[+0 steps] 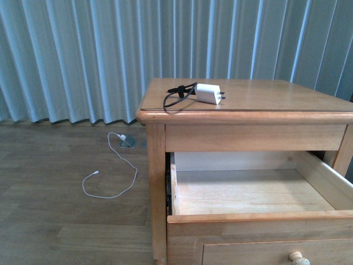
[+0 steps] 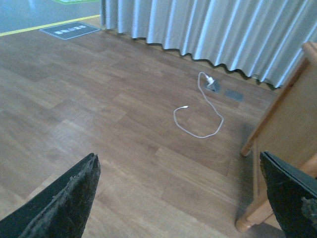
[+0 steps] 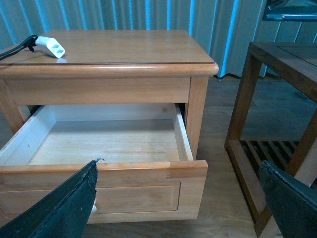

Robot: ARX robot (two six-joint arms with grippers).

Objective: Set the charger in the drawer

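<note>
Your charger (image 1: 208, 94) lies left of centre on the nightstand top (image 1: 276, 94), brick crosswise with prongs right and cable trailing left, above the open drawer (image 1: 253, 216); the left pincer (image 2: 177, 157) and right pincer (image 3: 177, 164) both gape empty, and only the right faces it.
</note>
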